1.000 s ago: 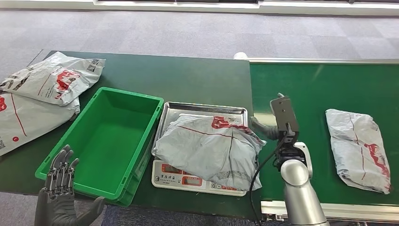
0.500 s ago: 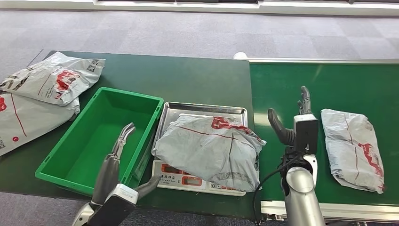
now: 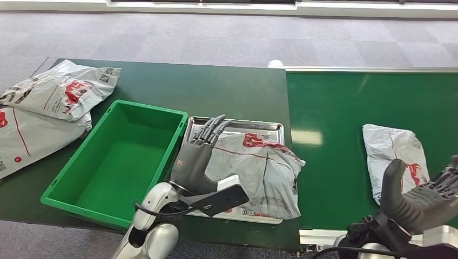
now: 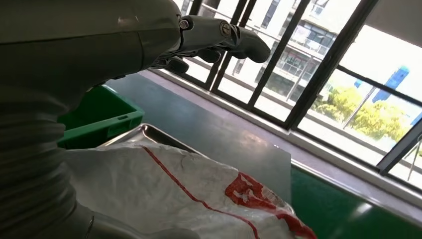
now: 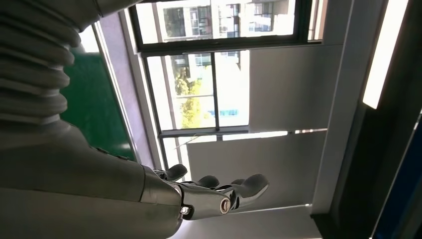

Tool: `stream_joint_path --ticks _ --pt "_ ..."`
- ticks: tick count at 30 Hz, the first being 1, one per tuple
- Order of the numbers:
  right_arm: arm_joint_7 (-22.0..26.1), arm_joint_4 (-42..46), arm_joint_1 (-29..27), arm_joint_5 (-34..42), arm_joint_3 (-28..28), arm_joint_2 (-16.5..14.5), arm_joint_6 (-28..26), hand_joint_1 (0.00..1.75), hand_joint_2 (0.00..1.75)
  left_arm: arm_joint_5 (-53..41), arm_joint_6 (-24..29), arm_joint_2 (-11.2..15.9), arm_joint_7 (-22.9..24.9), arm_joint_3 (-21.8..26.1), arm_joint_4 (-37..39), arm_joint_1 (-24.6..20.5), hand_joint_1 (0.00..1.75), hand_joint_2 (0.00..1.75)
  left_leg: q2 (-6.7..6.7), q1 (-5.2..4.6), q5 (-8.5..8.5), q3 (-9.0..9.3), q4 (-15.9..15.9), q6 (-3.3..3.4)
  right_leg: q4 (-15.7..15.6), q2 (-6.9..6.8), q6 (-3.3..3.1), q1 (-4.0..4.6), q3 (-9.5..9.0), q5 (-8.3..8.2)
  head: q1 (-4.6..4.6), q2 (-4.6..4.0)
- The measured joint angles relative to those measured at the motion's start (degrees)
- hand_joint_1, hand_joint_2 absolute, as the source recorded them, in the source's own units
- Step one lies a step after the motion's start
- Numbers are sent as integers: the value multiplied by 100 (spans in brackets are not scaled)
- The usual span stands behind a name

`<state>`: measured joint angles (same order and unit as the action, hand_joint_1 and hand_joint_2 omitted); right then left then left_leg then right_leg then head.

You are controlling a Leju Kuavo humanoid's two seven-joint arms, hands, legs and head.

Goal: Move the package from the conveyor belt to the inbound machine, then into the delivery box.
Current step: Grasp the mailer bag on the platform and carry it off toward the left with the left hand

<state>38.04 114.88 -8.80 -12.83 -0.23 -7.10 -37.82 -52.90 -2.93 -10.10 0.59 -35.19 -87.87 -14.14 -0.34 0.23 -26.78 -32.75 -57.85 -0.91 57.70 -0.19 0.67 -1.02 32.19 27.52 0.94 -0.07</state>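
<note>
Hovering: left hand (image 3: 195,157) fingers (image 3: 211,128) extended over package (image 3: 254,170) on scale.

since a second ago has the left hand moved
Yes. The left hand has swung from in front of the green bin rightward and forward, and is now above the package on the scale.

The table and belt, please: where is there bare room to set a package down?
The green bin is empty. Bare table lies behind bin and scale. The belt is bare left of its package. The scale is crowded: package, left hand.
</note>
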Motion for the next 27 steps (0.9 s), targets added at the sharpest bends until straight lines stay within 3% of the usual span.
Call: stream_joint_path --ticks 7,16,20,23,27 --pt "185 123 -470 325 90 3 -167 0 175 -119 -182 -347 469 -365 1529 -801 0 175 12 -1 0 -1 0 1 0 14 2 1 2 -7 0 0" --pt "183 122 -528 344 221 28 -147 0 175 -144 -246 -486 577 -433 2239 -1075 0 175 10 0 1 -3 0 0 0 17 2 4 3 -7 0 0" --pt "182 109 -453 330 443 116 -171 0 175 -213 -480 -571 800 -455 2744 -1273 172 175 10 0 2 -5 0 2 0 17 2 2 1 -7 0 0" --pt "180 84 -356 326 670 145 -193 0 175 -242 -616 -684 954 -440 3467 -1494 175 175 10 0 4 1 0 5 0 15 4 1 -8 -8 0 0" --pt "180 58 -313 380 894 148 -195 0 175 -200 -333 -786 960 -299 4328 -1752 175 175 8 0 1 10 1 7 0 10 4 2 -35 -6 0 0"
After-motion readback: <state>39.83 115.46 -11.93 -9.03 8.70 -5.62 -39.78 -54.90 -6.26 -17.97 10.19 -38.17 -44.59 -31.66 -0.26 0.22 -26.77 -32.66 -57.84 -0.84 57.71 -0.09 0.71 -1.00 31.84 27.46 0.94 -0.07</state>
